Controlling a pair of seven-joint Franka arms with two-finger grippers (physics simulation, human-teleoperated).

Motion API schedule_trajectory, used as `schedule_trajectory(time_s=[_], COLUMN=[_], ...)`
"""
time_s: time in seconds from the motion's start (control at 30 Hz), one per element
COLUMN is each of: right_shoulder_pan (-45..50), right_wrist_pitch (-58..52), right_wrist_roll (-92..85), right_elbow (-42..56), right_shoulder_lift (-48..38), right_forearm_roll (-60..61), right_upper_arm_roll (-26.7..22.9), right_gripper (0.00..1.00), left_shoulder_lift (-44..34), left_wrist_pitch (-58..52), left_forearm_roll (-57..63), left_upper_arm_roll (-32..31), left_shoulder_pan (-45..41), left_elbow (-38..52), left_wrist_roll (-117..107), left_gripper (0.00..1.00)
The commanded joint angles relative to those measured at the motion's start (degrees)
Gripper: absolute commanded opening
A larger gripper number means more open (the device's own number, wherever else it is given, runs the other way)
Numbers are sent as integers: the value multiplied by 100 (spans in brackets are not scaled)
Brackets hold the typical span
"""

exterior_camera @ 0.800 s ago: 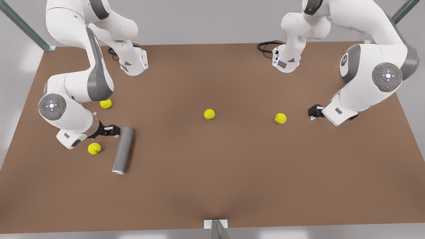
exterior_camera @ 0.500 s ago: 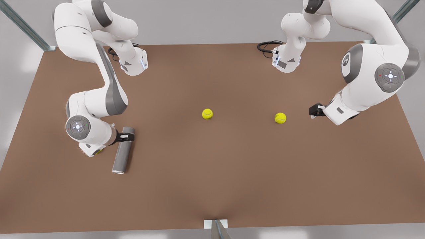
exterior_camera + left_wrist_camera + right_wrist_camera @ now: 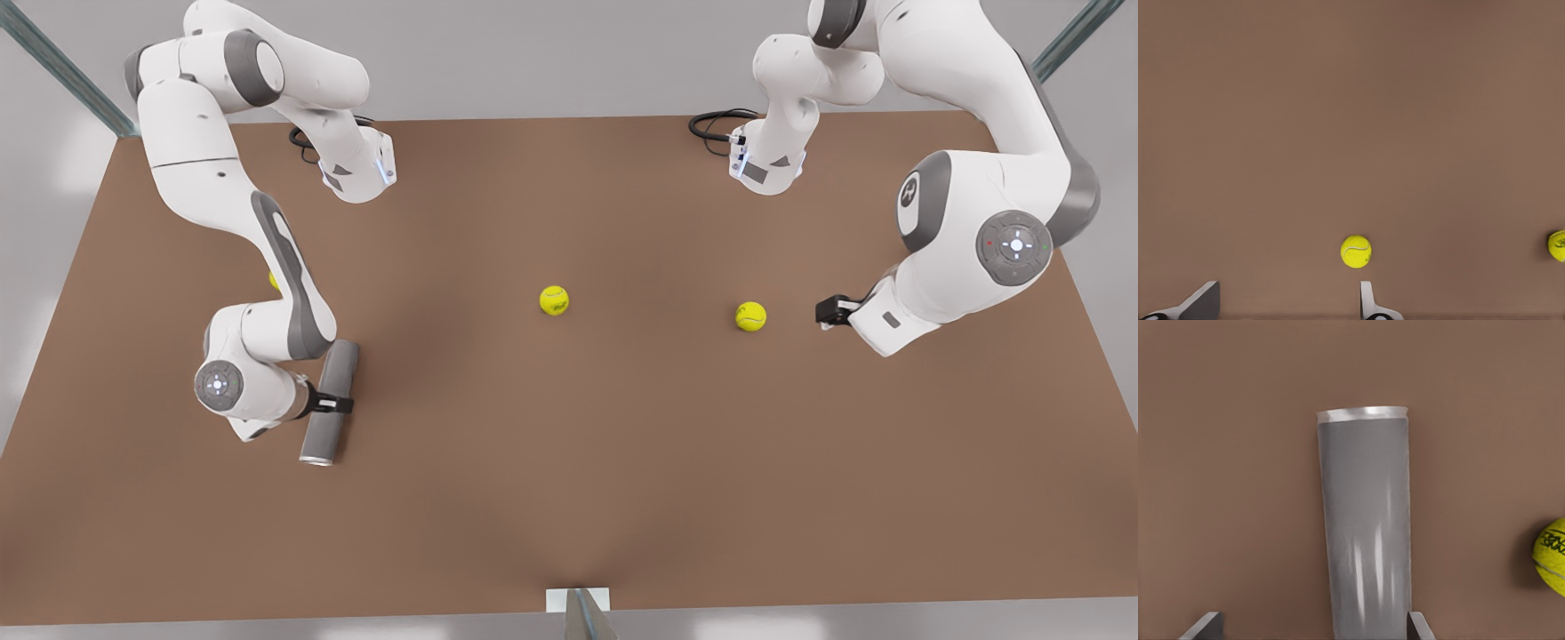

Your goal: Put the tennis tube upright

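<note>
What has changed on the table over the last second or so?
The right gripper slid along the tennis tube from its far end to mid-length, fingers open on either side of it. The middle ball drifted slightly away from the camera. The left gripper edged toward the other ball. The tube stayed lying flat.

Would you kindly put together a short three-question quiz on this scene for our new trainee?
1. True or false: the tennis tube stands upright on the table.
2. Which gripper has its open fingers on either side of the tube? A) the right gripper B) the left gripper C) neither
3. Fill in: in the front view, the nearest thing to the left gripper is a yellow-green ____.

Key: 1 false, it lies on its side; 2 A; 3 tennis ball.
</note>
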Motion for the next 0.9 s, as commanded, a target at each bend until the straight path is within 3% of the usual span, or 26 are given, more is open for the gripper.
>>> schedule_trajectory(time_s=[0.0,0.87], right_shoulder_pan=[0,-228], right_wrist_pitch=[0,281], right_wrist_roll=[0,-255], right_elbow=[0,-18], right_shoulder_lift=[0,747], right_forearm_roll=[4,-137], right_upper_arm_roll=[0,-53], right_gripper=[100,100], left_shoulder_lift=[0,123], left_wrist_pitch=[-1,-1], left_forearm_roll=[0,-44], left_upper_arm_roll=[0,-17], left_shoulder_pan=[-2,42], left_elbow=[0,-44], left_wrist_roll=[0,0], left_gripper=[100,100])
